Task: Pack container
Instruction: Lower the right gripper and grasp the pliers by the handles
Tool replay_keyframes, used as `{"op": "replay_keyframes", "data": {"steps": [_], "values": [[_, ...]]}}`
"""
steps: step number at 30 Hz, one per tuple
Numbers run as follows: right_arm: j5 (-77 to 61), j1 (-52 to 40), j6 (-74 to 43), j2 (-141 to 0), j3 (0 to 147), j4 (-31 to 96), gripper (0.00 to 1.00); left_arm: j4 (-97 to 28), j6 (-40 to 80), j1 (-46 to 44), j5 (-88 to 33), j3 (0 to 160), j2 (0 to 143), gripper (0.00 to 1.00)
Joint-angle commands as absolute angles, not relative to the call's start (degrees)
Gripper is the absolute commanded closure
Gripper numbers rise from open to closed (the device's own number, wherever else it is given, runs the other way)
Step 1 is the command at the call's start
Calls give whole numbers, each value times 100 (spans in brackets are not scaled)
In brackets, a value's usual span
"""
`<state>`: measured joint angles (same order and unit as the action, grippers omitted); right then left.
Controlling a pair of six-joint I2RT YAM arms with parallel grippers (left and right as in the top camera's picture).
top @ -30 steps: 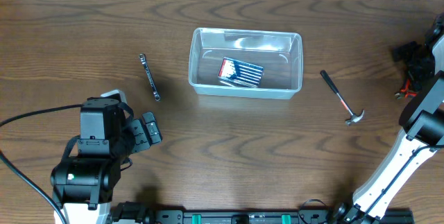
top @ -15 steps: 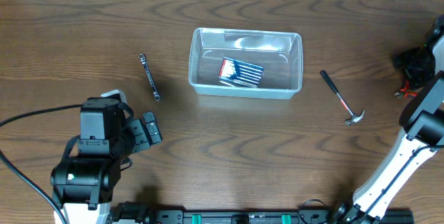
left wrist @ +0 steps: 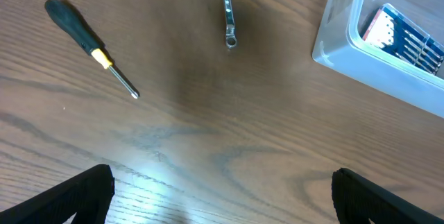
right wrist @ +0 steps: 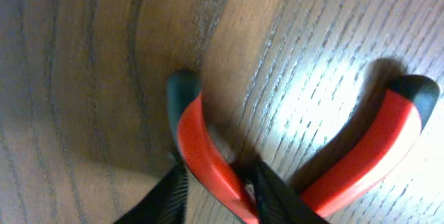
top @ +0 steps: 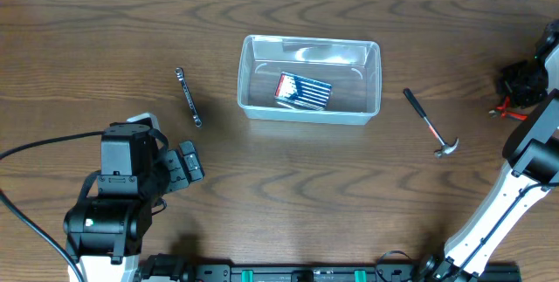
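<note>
Your container sits upright and open on the counter, in the middle and toward the far edge. Inside lies one flat pack with a red end and dark blue-and-white stripes, but its print is too small to read. No brand or label shows on the bin itself.

To the container's left, well apart, lies a slim wrench. Your left wrist view also shows a screwdriver with a black handle and yellow collar, farther left again. A hammer lies to the container's right, head toward the near edge.

Your left gripper hangs over bare counter near the front left, fingers spread wide and holding nothing. Your right gripper is down at the far right edge on the red-handled pliers — its dark fingers pinch one handle between them.
</note>
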<state>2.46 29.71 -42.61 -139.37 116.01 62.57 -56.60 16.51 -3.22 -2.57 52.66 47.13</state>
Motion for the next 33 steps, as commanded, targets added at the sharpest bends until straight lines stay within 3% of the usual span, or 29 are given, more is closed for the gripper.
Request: {"op": "replay_keyframes", "data": {"steps": [1,11,25,33], "values": [[274,2980,-4252,-14178,11614,6353,75,-5671,1675,-346,-187,5391,4716,2],[226,2980,-3994,-14178,11614,6460,99,-5671,1656,-346,-187,5391,4716,2],[143,2921,-3387,-14153,11622,6591,99,-5666,1656,-346,-176,5391,4716,2],[38,2591,-2217,-13587,11627,6729,99,-5671,1658,-346,-10,5391,4716,2]]}}
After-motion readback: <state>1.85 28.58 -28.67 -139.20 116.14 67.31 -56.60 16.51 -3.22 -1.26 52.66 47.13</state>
